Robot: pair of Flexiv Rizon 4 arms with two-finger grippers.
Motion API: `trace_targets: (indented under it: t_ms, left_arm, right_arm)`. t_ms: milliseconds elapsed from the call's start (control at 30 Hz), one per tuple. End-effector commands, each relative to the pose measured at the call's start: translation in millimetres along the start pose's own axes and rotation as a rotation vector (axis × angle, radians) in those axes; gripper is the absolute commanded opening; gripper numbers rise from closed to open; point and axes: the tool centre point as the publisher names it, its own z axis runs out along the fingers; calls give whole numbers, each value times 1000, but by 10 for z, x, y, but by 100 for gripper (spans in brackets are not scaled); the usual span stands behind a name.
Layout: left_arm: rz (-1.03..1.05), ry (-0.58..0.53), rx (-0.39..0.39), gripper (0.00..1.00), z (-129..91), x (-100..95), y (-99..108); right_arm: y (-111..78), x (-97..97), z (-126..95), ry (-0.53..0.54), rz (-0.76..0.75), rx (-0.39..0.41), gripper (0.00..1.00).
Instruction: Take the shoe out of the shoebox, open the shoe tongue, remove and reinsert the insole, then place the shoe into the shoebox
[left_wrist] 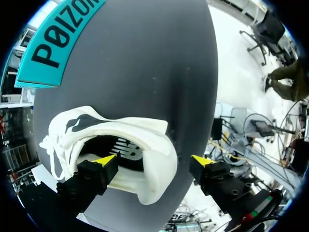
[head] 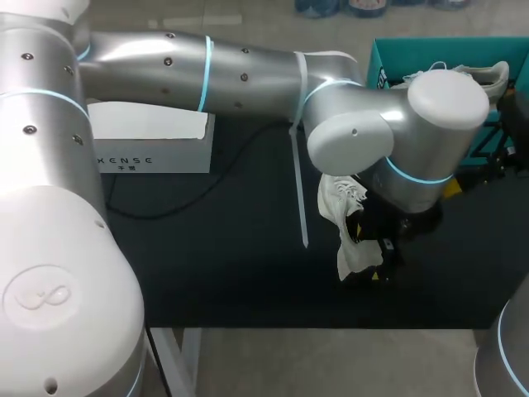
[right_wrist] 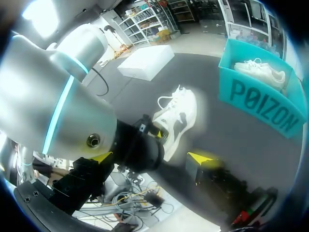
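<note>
A white shoe stands upright on the black table, in front of the teal shoebox. My left arm comes in from the left and reaches across to it. The left gripper is open around the shoe's heel, with one fingertip at the mouth above the dark insole and the other outside, beside the heel. My right gripper hangs open and empty beyond the shoe, toward the teal shoebox, with the left arm's wrist just ahead of it.
A second white shoe rests inside the teal shoebox. A white box stands at the back left, with a black cable trailing from it. My right arm shows at the near right corner.
</note>
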Motion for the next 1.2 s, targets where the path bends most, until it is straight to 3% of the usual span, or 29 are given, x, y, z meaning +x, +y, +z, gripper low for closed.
trace_targets:
  t_ms: [33,167,367,400,433,467,533,667,967,1000,1033,1067,1200]
  left_arm:
    - [2,-3,-4,97,14,14,-14]
    - [5,-1,-4,97,23,20,-11]
    - [7,0,-4,87,33,23,14]
    - [8,1,-4,80,38,22,19]
    - [7,1,-4,68,42,20,23]
    - [7,2,-5,64,47,18,27]
    - [6,4,-4,63,53,17,35]
    - [7,7,-4,77,53,25,48]
    - [7,12,0,75,53,13,91]
    - [9,13,1,69,53,12,87]
    - [11,14,1,56,54,10,81]
    - [12,14,1,52,53,8,76]
    - [19,14,4,47,39,3,50]
  right_arm:
    - [-14,7,6,-3,1,-1,100]
    - [-14,7,6,-3,1,-1,100]
    - [-14,7,6,-3,1,-1,100]
    - [-14,7,6,-3,1,-1,100]
    - [-14,7,6,-3,1,-1,100]
    - [-14,7,6,-3,1,-1,100]
    - [-14,7,6,-3,1,-1,100]
    - [-14,7,6,-3,1,-1,100]
    - [-14,7,6,-3,1,-1,100]
    - [-14,7,6,-3,1,-1,100]
    - [-14,7,6,-3,1,-1,100]
    - [-14,7,6,-3,1,-1,100]
    - [-14,7,6,-3,1,-1,100]
